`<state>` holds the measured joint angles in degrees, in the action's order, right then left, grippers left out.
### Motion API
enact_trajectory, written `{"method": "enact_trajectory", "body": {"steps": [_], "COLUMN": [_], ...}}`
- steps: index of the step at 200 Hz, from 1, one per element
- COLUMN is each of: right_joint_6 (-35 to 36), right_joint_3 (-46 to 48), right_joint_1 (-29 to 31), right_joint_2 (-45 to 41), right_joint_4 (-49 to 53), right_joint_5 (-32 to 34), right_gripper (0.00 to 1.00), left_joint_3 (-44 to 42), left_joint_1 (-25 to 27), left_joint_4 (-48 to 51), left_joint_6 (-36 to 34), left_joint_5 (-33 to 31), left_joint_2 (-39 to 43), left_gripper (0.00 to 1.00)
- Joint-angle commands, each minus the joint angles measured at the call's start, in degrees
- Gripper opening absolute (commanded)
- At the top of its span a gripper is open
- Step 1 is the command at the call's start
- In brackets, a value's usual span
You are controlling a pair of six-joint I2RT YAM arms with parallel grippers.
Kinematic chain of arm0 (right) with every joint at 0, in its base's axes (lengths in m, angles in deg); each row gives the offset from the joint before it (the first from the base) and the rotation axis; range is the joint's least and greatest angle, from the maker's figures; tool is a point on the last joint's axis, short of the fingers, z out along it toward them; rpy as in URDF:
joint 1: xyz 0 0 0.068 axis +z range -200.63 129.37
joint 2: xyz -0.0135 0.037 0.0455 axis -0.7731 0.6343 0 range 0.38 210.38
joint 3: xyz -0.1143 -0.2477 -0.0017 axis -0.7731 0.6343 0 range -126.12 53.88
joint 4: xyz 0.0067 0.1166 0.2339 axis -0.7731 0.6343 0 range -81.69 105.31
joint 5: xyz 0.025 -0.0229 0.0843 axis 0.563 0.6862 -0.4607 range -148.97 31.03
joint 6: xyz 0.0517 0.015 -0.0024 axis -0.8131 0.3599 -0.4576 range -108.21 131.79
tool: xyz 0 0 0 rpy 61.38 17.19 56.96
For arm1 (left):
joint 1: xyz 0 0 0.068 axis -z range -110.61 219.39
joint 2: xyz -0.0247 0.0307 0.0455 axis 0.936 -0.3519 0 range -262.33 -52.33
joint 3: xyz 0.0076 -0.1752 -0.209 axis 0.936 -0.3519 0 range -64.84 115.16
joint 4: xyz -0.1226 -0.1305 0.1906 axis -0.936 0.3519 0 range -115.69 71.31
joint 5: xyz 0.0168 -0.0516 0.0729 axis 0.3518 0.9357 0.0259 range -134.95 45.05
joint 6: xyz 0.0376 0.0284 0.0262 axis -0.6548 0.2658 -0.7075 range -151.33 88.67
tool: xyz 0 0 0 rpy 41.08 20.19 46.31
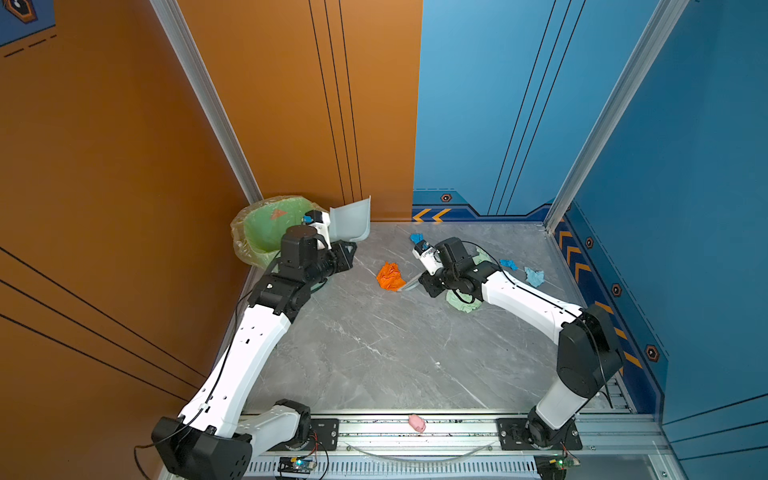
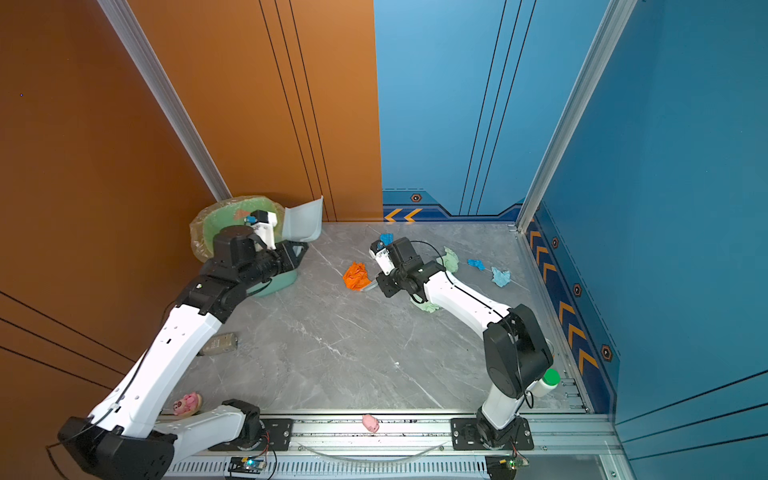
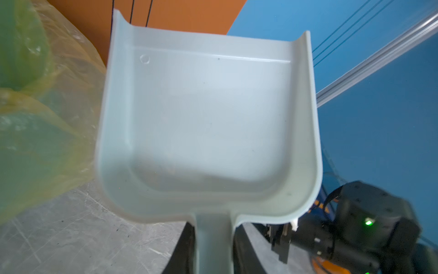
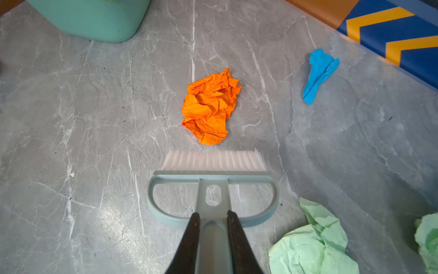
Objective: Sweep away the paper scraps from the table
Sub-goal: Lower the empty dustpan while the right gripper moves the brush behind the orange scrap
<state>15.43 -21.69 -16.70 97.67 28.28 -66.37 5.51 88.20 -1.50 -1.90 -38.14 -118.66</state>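
Two clamps: left gripper (image 3: 214, 249) on dustpan (image 3: 208, 113), right gripper (image 4: 213, 220) on brush (image 4: 213, 175); green scraps (image 1: 459, 302) part-hidden (under arm (image 1: 523, 299)).

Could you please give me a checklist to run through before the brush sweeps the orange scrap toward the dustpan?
1. The right end effector is shut on the brush handle: ok.
2. The left end effector is shut on the dustpan handle: ok.
3. The dustpan is empty: ok.
4. The dustpan lip is down on the table: not ok; it is tilted up beside the bin.
5. The bristles are lined up behind the orange scrap: ok.
6. The bristles touch the table: cannot tell.
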Motion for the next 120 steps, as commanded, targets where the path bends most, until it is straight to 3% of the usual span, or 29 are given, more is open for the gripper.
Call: {"method": "enact_trajectory", "body": {"steps": [1,58,120], "right_joint_6": [-2.8,-10.3,-13.7], "right_joint_3": [-2.0,-3.1,-5.1], "right_joint_1": [-0.9,-2.0,-2.0], "right_joint_2": [-1.2,-0.3,1.8], "right_joint_4": [-2.8,-6.4,-8.7], "right_joint_5": [2.9,11.0,17.6], "right_gripper": [0.0,0.0,0.0], "left_joint_3": [-1.5,-4.1,-13.2], "left_joint_1": [4.3,17.6,19.4], "left_joint_4": [3.6,9.6,8.9], "left_joint_6": [-7.4,-14.2,-10.6], "left_joint_5": [-11.7,-28.9,-25.0], "left_joint_2": [-0.9,-8.5,-11.7], "left_gripper": [0.0,0.0,0.0]}}
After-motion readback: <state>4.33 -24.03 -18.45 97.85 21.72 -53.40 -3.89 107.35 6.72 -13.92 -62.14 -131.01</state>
